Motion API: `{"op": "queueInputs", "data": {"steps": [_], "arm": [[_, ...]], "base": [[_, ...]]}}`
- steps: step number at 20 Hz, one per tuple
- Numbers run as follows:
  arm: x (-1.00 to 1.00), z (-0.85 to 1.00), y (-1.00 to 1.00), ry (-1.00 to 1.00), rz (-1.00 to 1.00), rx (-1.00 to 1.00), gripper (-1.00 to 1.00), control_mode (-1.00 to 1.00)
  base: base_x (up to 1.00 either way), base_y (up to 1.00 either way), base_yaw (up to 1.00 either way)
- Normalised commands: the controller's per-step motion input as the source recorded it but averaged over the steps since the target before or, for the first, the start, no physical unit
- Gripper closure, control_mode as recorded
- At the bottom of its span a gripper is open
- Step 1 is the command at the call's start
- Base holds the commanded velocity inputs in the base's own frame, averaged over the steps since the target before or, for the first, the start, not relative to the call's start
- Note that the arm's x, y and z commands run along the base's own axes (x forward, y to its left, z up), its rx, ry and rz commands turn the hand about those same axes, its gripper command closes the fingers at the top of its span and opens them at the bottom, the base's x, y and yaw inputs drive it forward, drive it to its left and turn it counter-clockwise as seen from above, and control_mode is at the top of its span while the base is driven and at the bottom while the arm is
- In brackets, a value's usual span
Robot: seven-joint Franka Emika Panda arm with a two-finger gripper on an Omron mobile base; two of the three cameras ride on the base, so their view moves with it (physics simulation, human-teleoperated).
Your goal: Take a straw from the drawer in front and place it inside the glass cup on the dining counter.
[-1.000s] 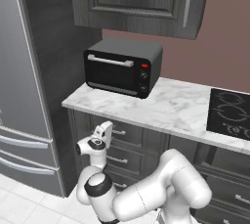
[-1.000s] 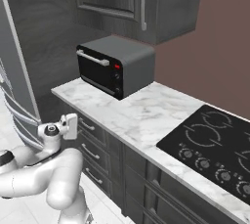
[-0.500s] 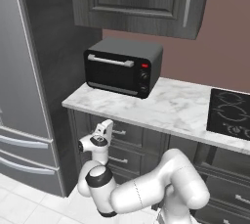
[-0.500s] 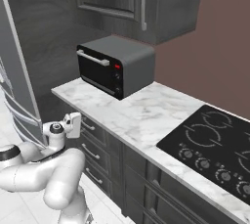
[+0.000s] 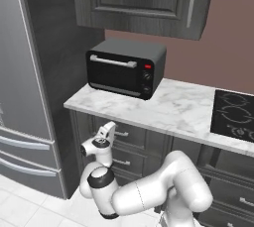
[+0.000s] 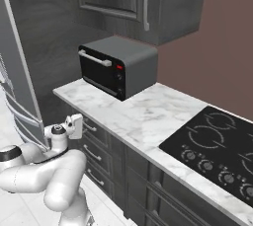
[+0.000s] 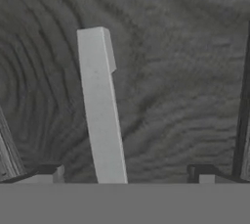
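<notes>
wide-open two-finger gripper (image 7: 124, 174) right up against dark grey wood-grain drawer (image 7: 161, 76), straddling its silver bar handle (image 7: 100, 108). best centred on bar before closing, then pulled straight out. straw presumably inside, unseen.

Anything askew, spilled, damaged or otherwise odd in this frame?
Nothing stands out. The toaster oven sits square on the marble worktop with its door shut, the cooktop is bare, and the drawer fronts below are closed. The open gripper faces a drawer's silver bar handle at close range.
</notes>
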Motion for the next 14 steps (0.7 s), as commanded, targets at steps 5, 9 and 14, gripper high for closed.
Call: {"op": "queueInputs", "data": {"steps": [5,9,14], "arm": [[0.2,-0.39,0.0,-0.14,0.01,-0.14,1.0,-1.0],[0.14,-0.22,0.0,-0.2,0.0,-0.16,1.0,-1.0],[0.12,-0.14,0.0,-0.21,0.0,-0.16,1.0,-1.0]], "base": [[0.0,0.0,0.0],[0.0,0.0,0.0],[0.0,0.0,0.0]]}}
